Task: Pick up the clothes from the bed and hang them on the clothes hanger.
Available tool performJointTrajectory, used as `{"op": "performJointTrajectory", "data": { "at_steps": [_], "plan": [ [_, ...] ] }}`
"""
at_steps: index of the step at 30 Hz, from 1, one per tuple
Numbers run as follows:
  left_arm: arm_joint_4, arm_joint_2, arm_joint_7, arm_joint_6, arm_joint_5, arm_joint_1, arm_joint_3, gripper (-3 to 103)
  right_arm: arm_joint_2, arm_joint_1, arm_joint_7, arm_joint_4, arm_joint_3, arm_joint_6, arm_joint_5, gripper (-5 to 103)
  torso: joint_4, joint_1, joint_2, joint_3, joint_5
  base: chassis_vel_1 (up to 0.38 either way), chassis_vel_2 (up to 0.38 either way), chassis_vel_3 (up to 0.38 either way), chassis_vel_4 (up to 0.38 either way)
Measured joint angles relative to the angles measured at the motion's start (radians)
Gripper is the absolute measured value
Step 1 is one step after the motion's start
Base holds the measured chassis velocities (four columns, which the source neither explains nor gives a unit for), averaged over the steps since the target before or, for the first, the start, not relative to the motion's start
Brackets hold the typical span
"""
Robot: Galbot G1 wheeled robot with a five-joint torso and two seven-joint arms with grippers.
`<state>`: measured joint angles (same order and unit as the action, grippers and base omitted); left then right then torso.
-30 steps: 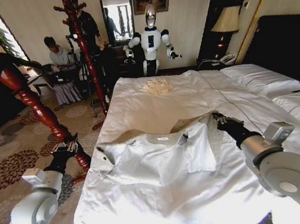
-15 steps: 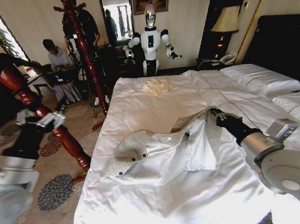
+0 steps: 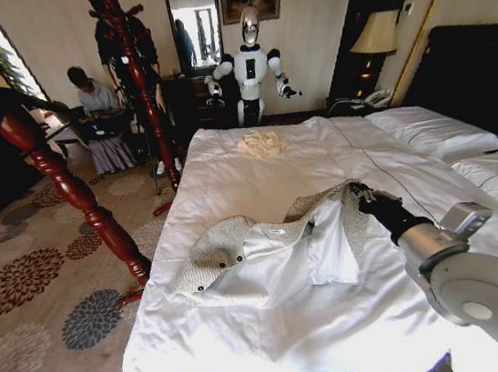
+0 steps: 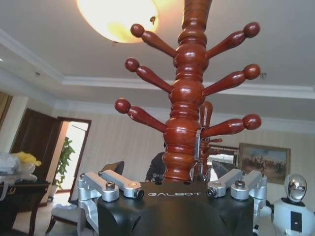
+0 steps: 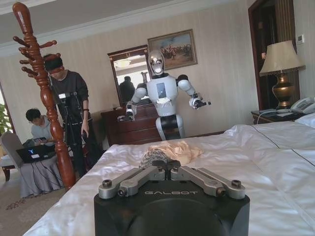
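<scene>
The clothes, a grey-beige tweed jacket with white lining turned up, lie crumpled on the bed near its foot. My right gripper is shut on the jacket's right edge; the right wrist view shows the right gripper with its jaws closed on a bunch of tweed. My left gripper is raised and open, short of the red wooden coat stand, looking up at its pegs. The clothes hanger is out of view.
A cream-yellow folded garment lies farther up the bed. The carved coat stand rises left of the bed, with a second stand behind. A white humanoid robot, a dresser and people are at the far wall. Pillows lie right.
My left arm let go of the jacket's left shoulder, rose toward the coat stand and left the head view. The jacket's left side folded over, tweed up. The right gripper kept its hold.
</scene>
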<state>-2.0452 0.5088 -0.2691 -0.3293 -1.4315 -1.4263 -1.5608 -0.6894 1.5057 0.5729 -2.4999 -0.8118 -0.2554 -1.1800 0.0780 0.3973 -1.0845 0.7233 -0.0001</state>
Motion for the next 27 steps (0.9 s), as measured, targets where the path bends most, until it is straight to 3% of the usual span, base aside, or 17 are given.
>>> {"op": "performJointTrajectory", "data": {
  "at_steps": [2,7,12,22,27],
  "plan": [
    [0.045,-0.06,-0.01,-0.055,-0.048,0.005,0.002,100,-0.001,-0.001,0.005,0.0,0.004,-0.004,0.002,1,0.0001,0.0,0.0,0.0,0.0001,0.0,0.0,0.0,0.0],
    [0.1,-0.13,-0.016,-0.124,-0.084,0.014,0.027,100,-0.001,-0.001,0.007,0.0,0.006,-0.006,0.003,1,0.0002,0.0,0.0,0.0,0.0001,0.0,0.0,0.0,0.0],
    [0.158,-0.235,-0.05,-0.237,-0.161,0.085,0.131,100,-0.003,0.005,0.014,0.0,0.006,-0.01,0.004,1,0.0005,0.0,0.0,0.0,0.0002,0.0,0.0,0.0,0.0],
    [0.145,-0.295,-0.083,-0.305,-0.168,0.093,0.159,100,-0.001,-0.005,0.018,0.0,0.027,-0.011,0.011,1,0.0,0.0,0.0,0.0,0.0002,0.0,0.0,0.0,0.0],
    [0.135,-0.298,-0.146,-0.36,-0.181,0.083,0.161,100,-0.003,-0.004,0.021,0.0,0.028,-0.013,0.015,1,0.0,0.0,0.0,0.0,0.0002,0.0,0.0,0.0,0.0]
  ]
}}
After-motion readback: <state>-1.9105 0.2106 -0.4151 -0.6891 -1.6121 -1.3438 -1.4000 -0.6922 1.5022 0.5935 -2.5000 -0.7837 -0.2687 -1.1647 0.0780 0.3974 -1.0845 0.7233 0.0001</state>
